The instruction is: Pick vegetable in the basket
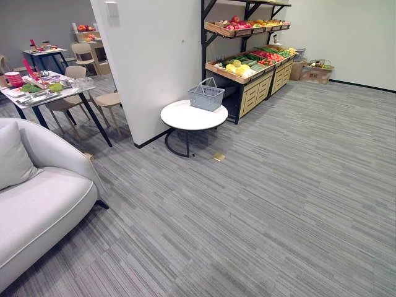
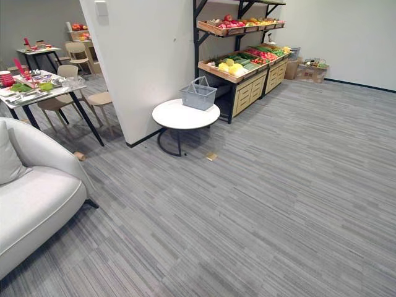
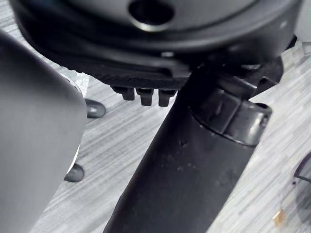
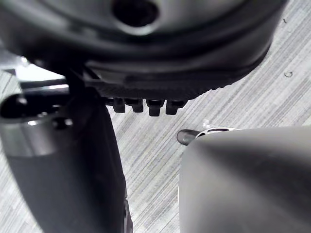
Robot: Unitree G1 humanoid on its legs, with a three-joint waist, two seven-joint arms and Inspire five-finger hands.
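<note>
A grey wire basket (image 1: 206, 96) with its handle up stands on the far side of a round white table (image 1: 185, 119), several steps ahead on the carpet. Behind it, the lower shelf of a wooden rack holds yellow, green and red produce (image 1: 250, 60), and the upper shelf (image 1: 247, 26) holds more. I cannot see anything inside the basket from here. My left hand (image 3: 141, 94) hangs low over the carpet, fingers relaxed and holding nothing. My right hand (image 4: 146, 104) hangs the same way, far from the basket.
A white wall pillar (image 1: 154, 62) rises just left of the round table. A light sofa (image 1: 37, 198) fills the near left, with a set dining table (image 1: 43, 86) and chairs behind it. Cardboard boxes (image 1: 315, 71) sit by the far wall. A small tan piece (image 1: 218, 157) lies on the carpet.
</note>
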